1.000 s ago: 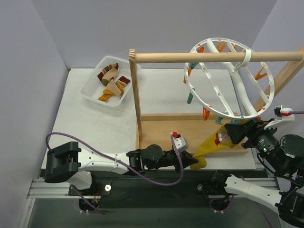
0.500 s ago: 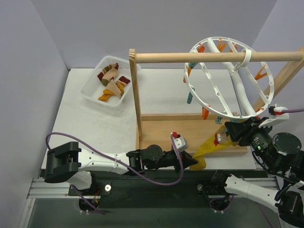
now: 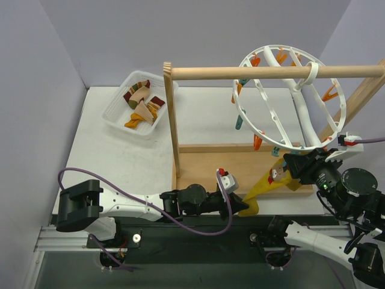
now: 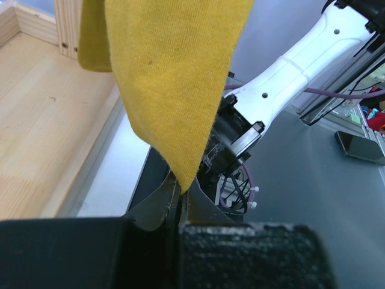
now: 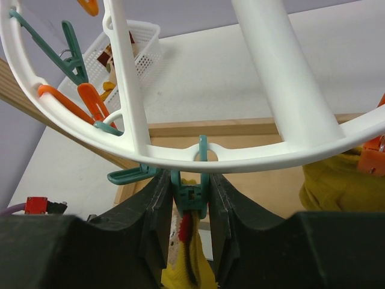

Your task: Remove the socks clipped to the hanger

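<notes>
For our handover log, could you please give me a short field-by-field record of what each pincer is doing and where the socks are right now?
left pincer: shut on the lower tip of the mustard sock
right pincer: fingers against both sides of the teal clip gripping that sock's top
hanger: hooked over the wooden rod, ring tilted
basket: far left of the table, several socks lying inside
</notes>
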You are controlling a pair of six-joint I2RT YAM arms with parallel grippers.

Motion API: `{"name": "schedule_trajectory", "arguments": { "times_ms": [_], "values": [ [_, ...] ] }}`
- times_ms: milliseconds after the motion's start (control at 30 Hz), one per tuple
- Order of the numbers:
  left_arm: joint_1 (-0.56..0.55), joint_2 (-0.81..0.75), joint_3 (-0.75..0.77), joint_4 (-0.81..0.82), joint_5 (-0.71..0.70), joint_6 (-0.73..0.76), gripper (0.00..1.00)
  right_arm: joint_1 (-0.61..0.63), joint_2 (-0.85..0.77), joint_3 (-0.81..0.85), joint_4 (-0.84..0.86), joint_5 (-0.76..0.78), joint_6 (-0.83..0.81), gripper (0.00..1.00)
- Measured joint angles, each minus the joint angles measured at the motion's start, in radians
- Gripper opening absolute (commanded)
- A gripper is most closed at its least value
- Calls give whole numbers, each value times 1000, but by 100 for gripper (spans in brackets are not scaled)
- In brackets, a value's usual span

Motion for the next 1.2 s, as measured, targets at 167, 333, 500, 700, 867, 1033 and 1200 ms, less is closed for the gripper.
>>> {"name": "schedule_trajectory", "arguments": {
  "times_ms": [167, 333, 500, 700, 867, 1033, 1200],
  "values": [
    [0, -2, -8, -15, 0, 0, 0, 0, -2, -14, 7, 5, 5, 2],
    [0, -7, -8, -17, 0, -1, 0, 0, -13, -22, 12, 14, 11, 39],
    [0, -16, -8, -18, 6, -2, 0, 0, -21, -22, 6, 13, 14, 57],
    [0, -22, -8, -23, 24, -4, 0, 0, -21, -22, 5, 13, 15, 52],
    [0, -29, -8, -23, 30, -5, 0, 0, -21, -21, 4, 13, 12, 28],
    [0, -30, -8, -25, 31, -8, 0, 0, -21, -21, 7, 14, 11, 0],
    [0, -31, -9, -37, 31, -12, 0, 0, -21, -21, 10, 14, 11, 0]
  ]
}}
